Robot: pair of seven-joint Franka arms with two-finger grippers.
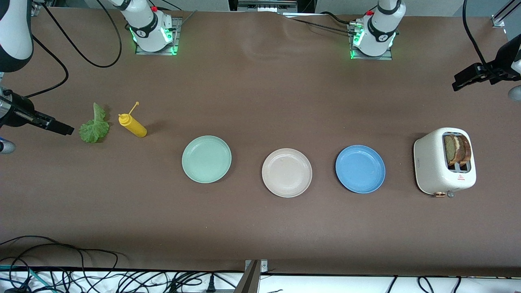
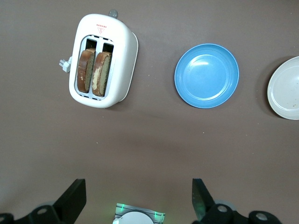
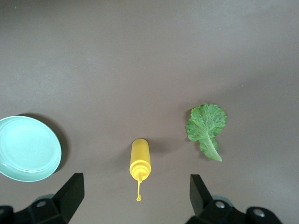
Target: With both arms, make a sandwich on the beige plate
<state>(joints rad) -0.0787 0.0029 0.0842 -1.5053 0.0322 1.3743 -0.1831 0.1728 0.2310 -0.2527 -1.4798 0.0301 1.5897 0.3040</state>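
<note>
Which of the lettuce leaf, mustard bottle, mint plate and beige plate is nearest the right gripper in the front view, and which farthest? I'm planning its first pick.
From the right gripper, open at the right arm's end of the table:
1. Lettuce leaf, just beside it.
2. Mustard bottle, lying beside the leaf.
3. Mint plate, nearer the front camera.
4. Beige plate, mid-table.

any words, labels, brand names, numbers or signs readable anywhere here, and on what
No text can be read for sure.
Toaster, end nearest the front camera: a small red triangle sign with a line of red print under it, too small to read.
Toaster side toward the blue plate: a small faint mark, too blurred to read.
Arm bases, plates, yellow bottle: no legible text.
</note>
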